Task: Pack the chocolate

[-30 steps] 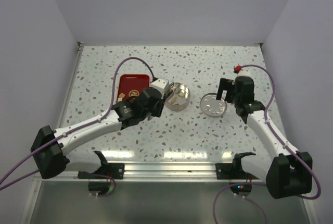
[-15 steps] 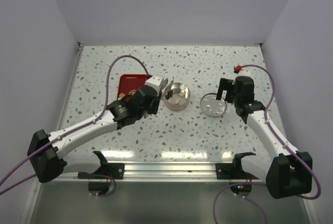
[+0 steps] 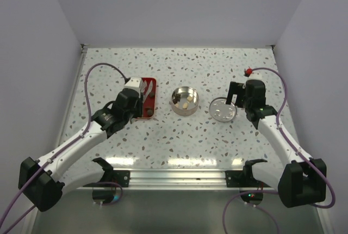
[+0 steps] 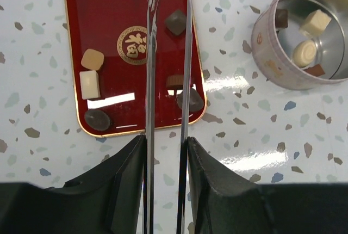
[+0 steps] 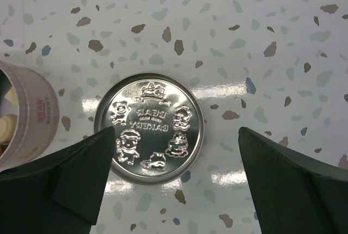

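While my left claw (image 4: 166,146) hangs over the red tray (image 4: 109,5), it's clamped on a pair of tweezers (image 4: 150,54). Their thin blades sit a little apart with nothing between them, and fine tips suit pieces this small. Six bits of chocolate (image 4: 89,84) lie on the tray, three left of the blades and three by the right blade. Rightward, the open tin (image 4: 266,43) stands near the tray with several pieces inside, so I'd call packing about halfway. Further right, the lid (image 5: 148,127) lies flat on the table (image 5: 244,27), embossed side up. My right claw (image 5: 176,136) hovers above it, spread wide and holding nothing, placed for capping, I'd guess.
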